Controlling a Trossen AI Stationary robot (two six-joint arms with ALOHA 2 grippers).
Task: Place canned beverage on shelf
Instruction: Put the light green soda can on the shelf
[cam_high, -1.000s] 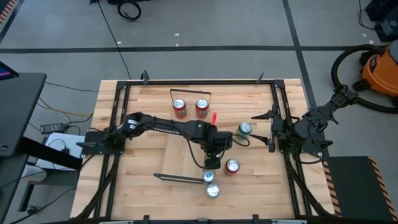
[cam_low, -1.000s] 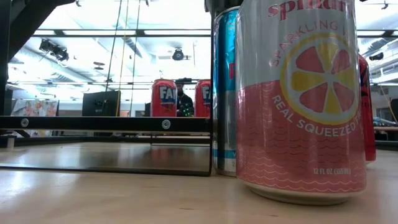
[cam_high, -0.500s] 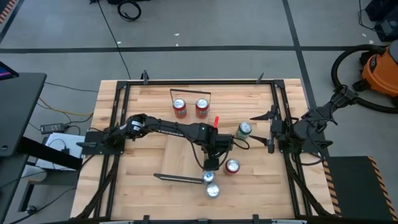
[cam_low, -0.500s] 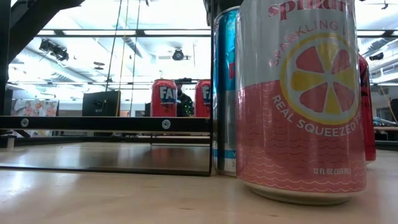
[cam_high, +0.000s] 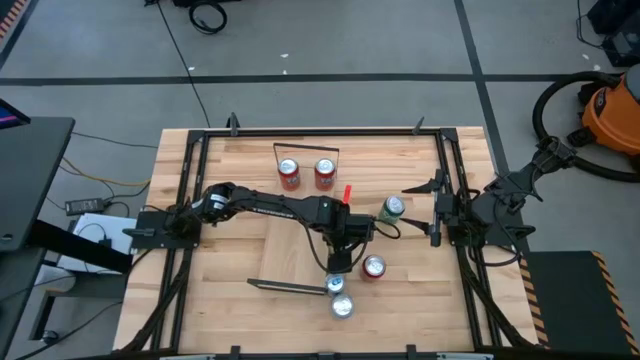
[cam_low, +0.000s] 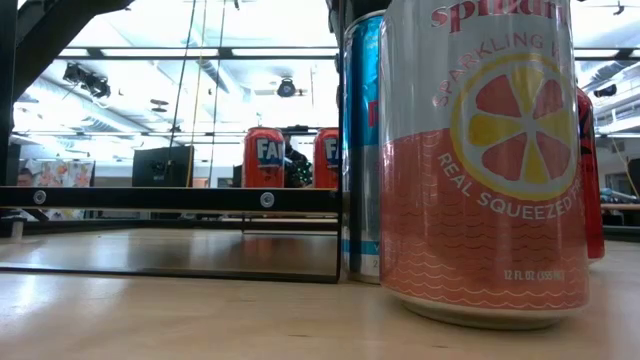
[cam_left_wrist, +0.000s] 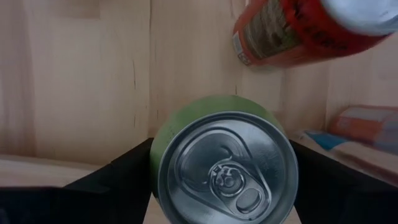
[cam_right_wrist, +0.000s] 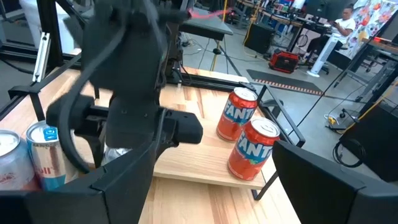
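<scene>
Left gripper (cam_left_wrist: 224, 180) is reaching down over a green can (cam_left_wrist: 224, 171) standing upright near the middle of the table, jaws pressing against its 2 opposite sides just below the rim, the pull-tab top facing the wrist camera. Whether the can is standing on the shelf (cam_right_wrist: 208, 163) or just beside it is not showing clearly. A red can (cam_left_wrist: 298, 31) is sitting just beyond the jaws, close enough to be knocked. 2 orange soda cans (cam_right_wrist: 245, 134) are already standing at the shelf's far end, well apart from the jaws.

The can is looking unopened, so it is likely carrying real weight; its thin metal wall is smooth, probably slippery, and prone to denting under a hard squeeze. A hold across the full width of the body, kept upright, is looking like the safest choice.

Right gripper (cam_high: 433, 210) is waiting at the table's edge, jaws standing apart on nothing.
</scene>
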